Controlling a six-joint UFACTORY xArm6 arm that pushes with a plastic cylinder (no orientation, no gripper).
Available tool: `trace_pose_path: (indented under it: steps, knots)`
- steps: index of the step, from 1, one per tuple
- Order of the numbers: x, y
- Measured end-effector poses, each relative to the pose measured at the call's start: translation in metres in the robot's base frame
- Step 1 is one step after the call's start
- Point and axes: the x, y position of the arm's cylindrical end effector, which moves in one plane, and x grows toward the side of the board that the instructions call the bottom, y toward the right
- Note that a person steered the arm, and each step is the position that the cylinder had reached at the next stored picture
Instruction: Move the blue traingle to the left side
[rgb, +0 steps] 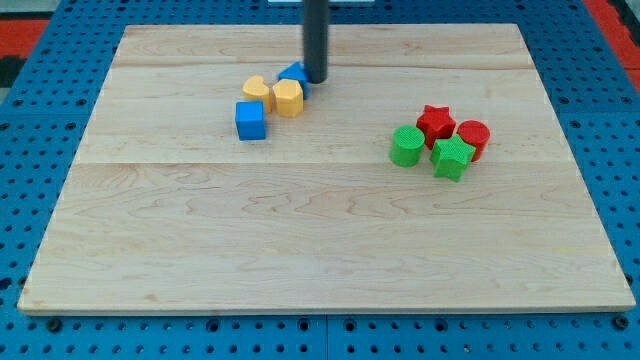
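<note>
A: Near to far? And the pincer?
B: No pincer is in view. Blue cube (251, 120), two yellow blocks (274, 96), then blue triangle (293, 73), far, left of centre on the surface (300, 250); my tip (316, 80) touches its right side.
A: Progress?
B: Seemingly early; leftward push remains.

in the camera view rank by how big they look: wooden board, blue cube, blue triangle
1. wooden board, largest.
2. blue cube.
3. blue triangle, smallest as seen, but my tip partly hides it, so its true size is unsure.
</note>
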Motion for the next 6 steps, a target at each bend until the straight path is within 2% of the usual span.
trace_pose_path:
  steps: [3, 4, 5, 6]
  knots:
    - [-0.001, -0.002]
    - [-0.001, -0.017]
    - [-0.001, -0.061]
    - [0.02, -0.076]
